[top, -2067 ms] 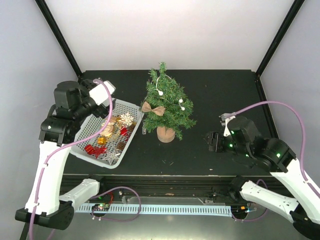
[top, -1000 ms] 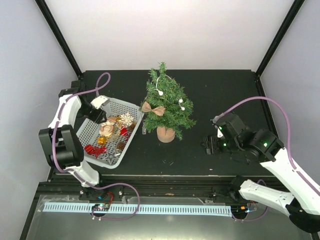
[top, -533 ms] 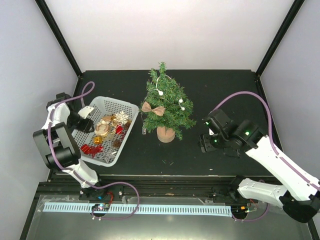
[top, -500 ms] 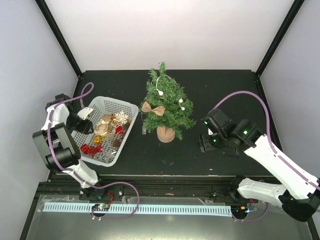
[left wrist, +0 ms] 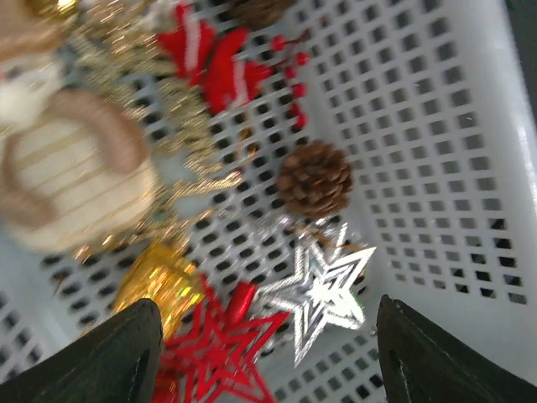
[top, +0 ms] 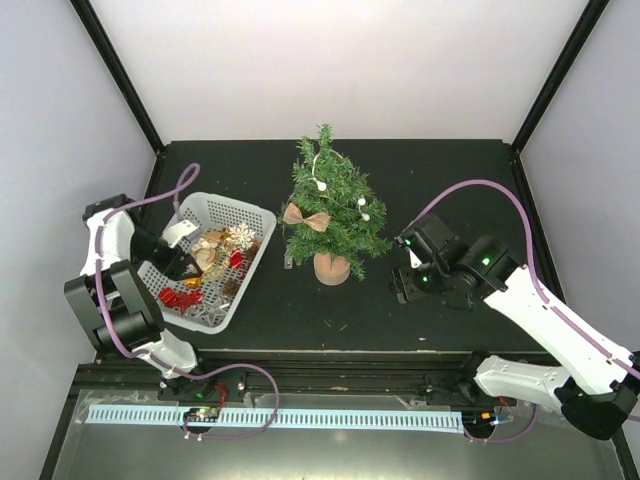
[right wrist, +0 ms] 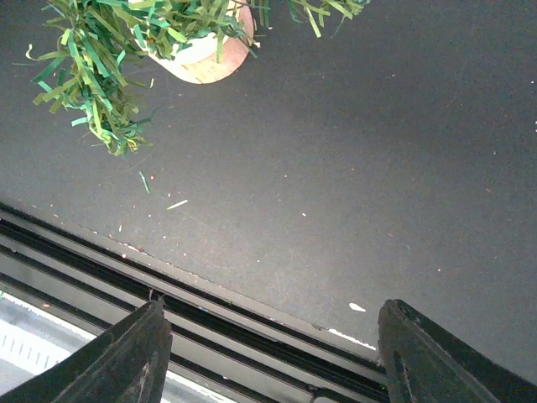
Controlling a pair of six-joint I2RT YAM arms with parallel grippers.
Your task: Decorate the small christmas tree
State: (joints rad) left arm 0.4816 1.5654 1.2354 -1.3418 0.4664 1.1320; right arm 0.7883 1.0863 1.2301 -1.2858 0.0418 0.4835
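Roughly: tree part-dressed, most ornaments not hung

The small christmas tree [top: 335, 215] stands upright mid-counter [top: 450, 190], just right of the white basket [top: 255, 213]. On it so far I can see only a burlap bow [top: 306, 219] and a white bead string [top: 320, 183]. The basket holds plenty: silver star [left wrist: 323, 290], red star [left wrist: 222, 344], pine cone [left wrist: 315, 178], gold box [left wrist: 164, 281], more. Left tool [left wrist: 264, 353] hangs over the basket contents, jaws apart, nothing between them, no pick made yet. Right tool [right wrist: 273, 353] sits low over bare counter beside the tree's wooden base [right wrist: 205, 59], also spread and empty. My read: early stage, bulk of the hanging left.
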